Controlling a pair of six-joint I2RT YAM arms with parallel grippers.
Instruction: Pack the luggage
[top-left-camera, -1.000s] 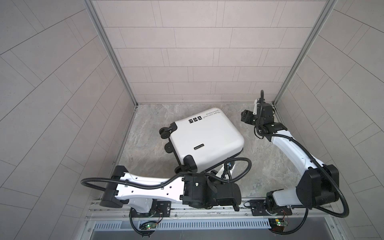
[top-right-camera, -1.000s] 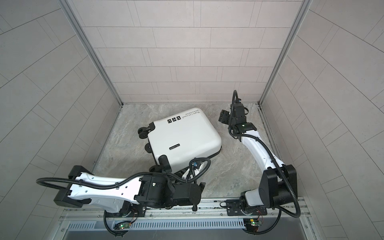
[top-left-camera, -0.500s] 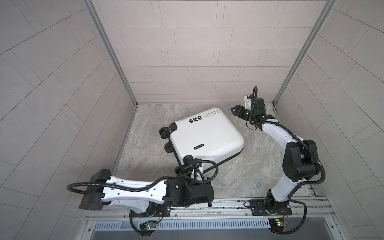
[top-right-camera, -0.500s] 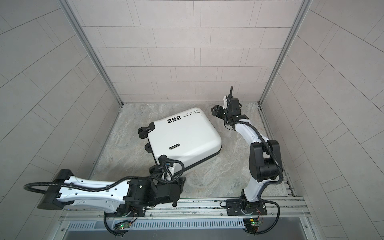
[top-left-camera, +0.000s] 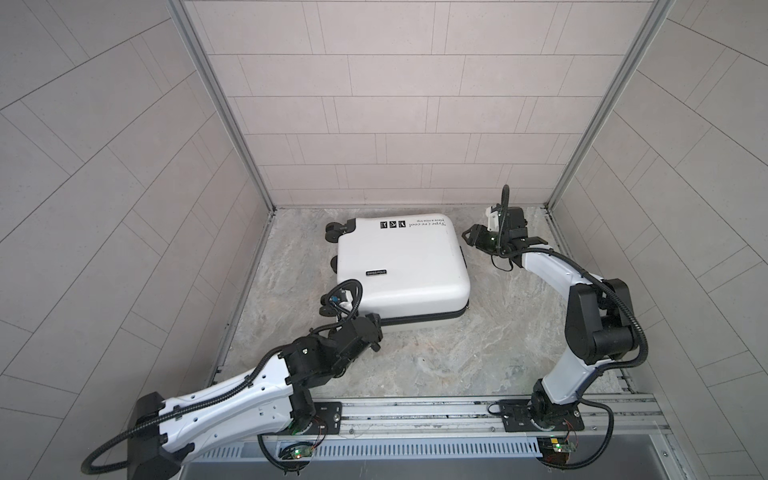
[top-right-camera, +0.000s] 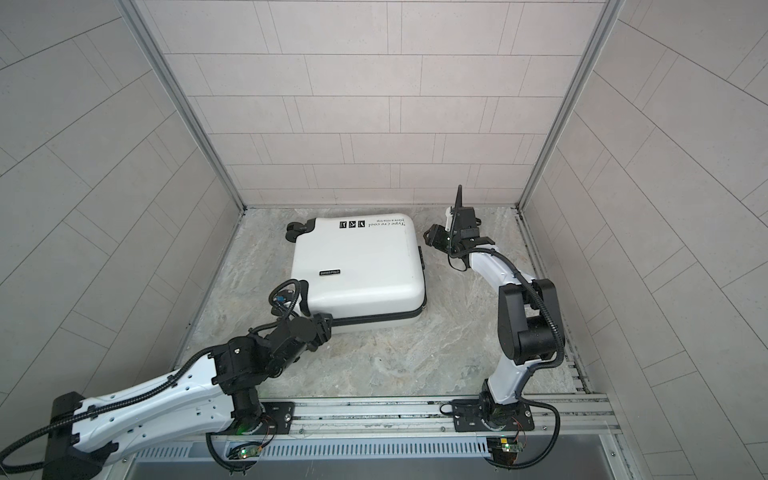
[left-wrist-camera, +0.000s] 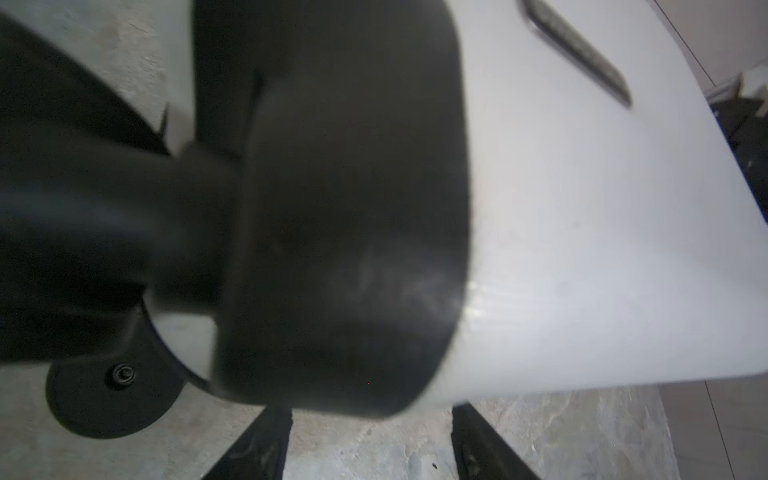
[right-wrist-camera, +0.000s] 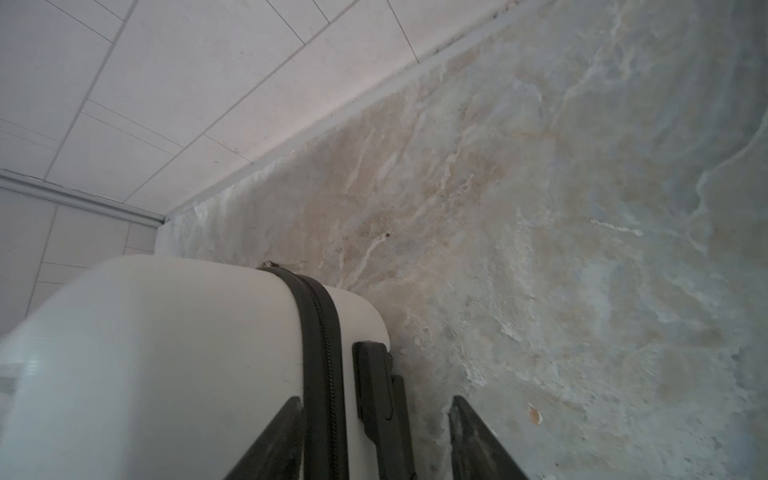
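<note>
The luggage (top-left-camera: 399, 270) (top-right-camera: 357, 270) is a white hard-shell suitcase lying flat and zipped shut on the marble floor, with its black wheels (top-left-camera: 334, 228) to the left. My left gripper (top-left-camera: 374, 329) (top-right-camera: 325, 328) is low at its near-left corner. In the left wrist view that gripper (left-wrist-camera: 370, 440) is open over bare floor, just short of a black wheel (left-wrist-camera: 353, 208). My right gripper (top-left-camera: 471, 237) (top-right-camera: 434, 239) is at the far-right edge. In the right wrist view it (right-wrist-camera: 374, 419) is open, with the zipper band (right-wrist-camera: 320, 332) and black handle (right-wrist-camera: 374, 386) between its fingers.
Tiled walls close in the back and both sides, with metal corner posts (top-left-camera: 582, 137). The suitcase lies close to the back wall. Marble floor (top-left-camera: 457, 365) stretches between it and the arms' mounting rail (top-left-camera: 415, 411) at the front.
The suitcase has turned to lie squarer to the back wall. The left gripper has moved left along its near edge to the wheel corner. The right gripper has come in to the handle edge, jaws narrowing.
</note>
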